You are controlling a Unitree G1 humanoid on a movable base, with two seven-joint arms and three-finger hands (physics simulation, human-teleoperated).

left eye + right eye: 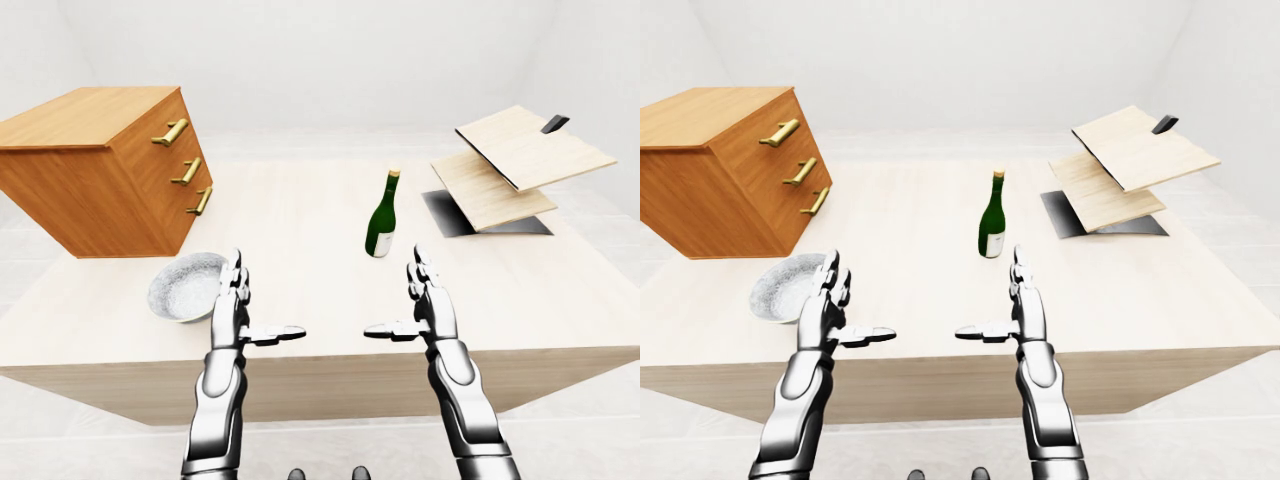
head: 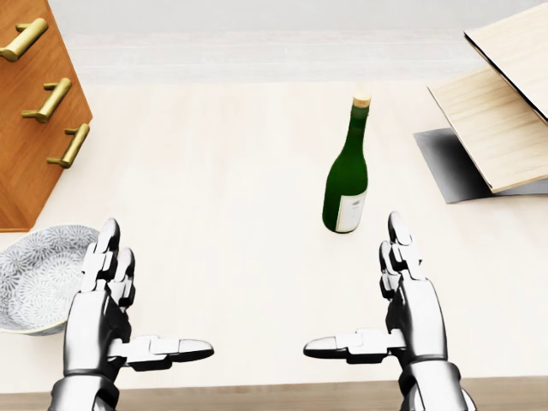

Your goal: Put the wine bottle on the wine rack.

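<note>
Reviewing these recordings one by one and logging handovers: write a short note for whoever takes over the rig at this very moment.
Left hand: open, empty, over the table's near edge.
Right hand: open, empty, just below the bottle in the head view.
Green glass wine bottle: upright on the pale wooden table, untouched.
Slanted light-wood wine rack: at the table's right, holding nothing.
Done: nothing yet.
Left: grasp the bottle, probably with the right hand, and carry it to the rack.
</note>
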